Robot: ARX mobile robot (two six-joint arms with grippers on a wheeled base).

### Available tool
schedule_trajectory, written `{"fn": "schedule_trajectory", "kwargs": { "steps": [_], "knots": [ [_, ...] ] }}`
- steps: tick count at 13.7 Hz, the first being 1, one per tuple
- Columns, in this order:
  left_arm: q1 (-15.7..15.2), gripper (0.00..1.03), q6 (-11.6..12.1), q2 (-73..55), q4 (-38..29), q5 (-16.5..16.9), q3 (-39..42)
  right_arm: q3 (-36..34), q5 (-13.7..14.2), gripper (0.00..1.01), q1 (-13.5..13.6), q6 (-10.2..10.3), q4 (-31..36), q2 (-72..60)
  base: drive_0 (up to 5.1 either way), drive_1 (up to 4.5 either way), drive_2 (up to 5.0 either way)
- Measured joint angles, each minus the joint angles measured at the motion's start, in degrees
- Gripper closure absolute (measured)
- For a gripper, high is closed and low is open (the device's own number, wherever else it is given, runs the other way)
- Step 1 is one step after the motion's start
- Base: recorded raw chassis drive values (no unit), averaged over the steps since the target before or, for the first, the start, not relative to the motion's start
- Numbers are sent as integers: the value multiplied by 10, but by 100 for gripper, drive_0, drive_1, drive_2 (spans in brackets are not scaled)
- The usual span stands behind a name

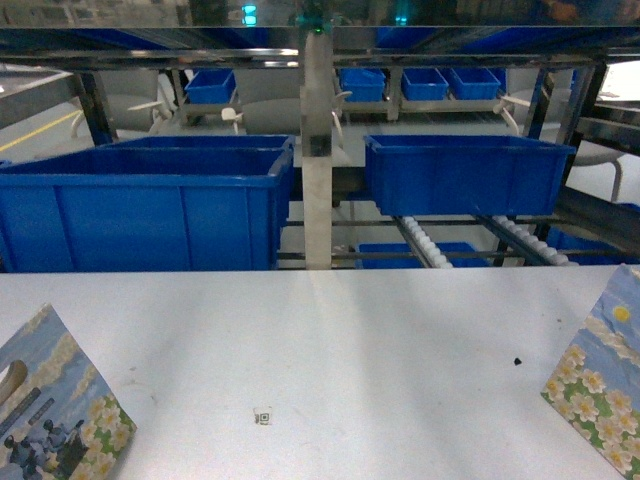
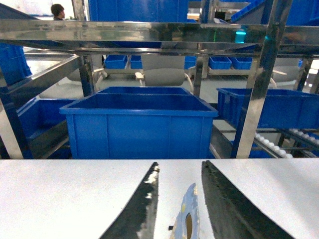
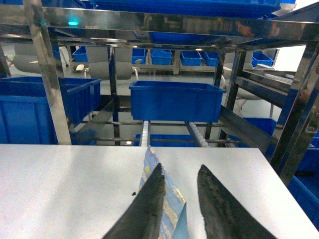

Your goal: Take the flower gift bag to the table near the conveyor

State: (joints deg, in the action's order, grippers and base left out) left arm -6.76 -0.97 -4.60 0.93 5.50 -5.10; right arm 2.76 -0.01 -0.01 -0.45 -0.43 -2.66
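Two flower gift bags stand on the white table [image 1: 350, 330]. One bag [image 1: 55, 415] is at the front left and the other [image 1: 600, 390] at the front right. Neither gripper shows in the head view. In the left wrist view my left gripper [image 2: 180, 163] is open, and the thin top edge of the left bag [image 2: 188, 214] rises in the gap, touching neither finger. My right gripper [image 3: 180, 166] is open over the right bag [image 3: 149, 158], whose top pokes out past the left finger. The conveyor [image 1: 425, 245] slopes behind the table's far edge.
A large blue bin [image 1: 150, 205] sits in the rack just beyond the table at left. Another blue bin [image 1: 465, 175] rests on the rollers at right. A steel upright [image 1: 317, 150] stands between them. A small code sticker [image 1: 263, 415] and a black speck [image 1: 518, 361] lie on the tabletop.
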Motion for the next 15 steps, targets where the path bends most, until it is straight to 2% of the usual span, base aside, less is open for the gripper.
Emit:
{"fn": "schedule_trajectory", "kwargs": {
  "steps": [1,2,3,12,13,15],
  "knots": [
    [60,88,0,8,-2,-43,6,-7,0,85,0,0,6,11,0,0,0],
    [72,102,0,12,-2,-49,11,-20,0,100,0,0,-2,24,0,0,0],
    [66,101,1,16,-3,-57,16,-20,0,99,0,0,1,24,0,0,0],
    [68,101,2,41,-7,-55,42,-20,0,99,0,0,2,24,0,0,0],
    [68,92,2,41,-7,-55,42,-20,0,92,0,0,2,24,0,0,0],
    [68,65,2,41,-7,-55,42,-20,0,65,0,0,2,24,0,0,0]
  ]
}}
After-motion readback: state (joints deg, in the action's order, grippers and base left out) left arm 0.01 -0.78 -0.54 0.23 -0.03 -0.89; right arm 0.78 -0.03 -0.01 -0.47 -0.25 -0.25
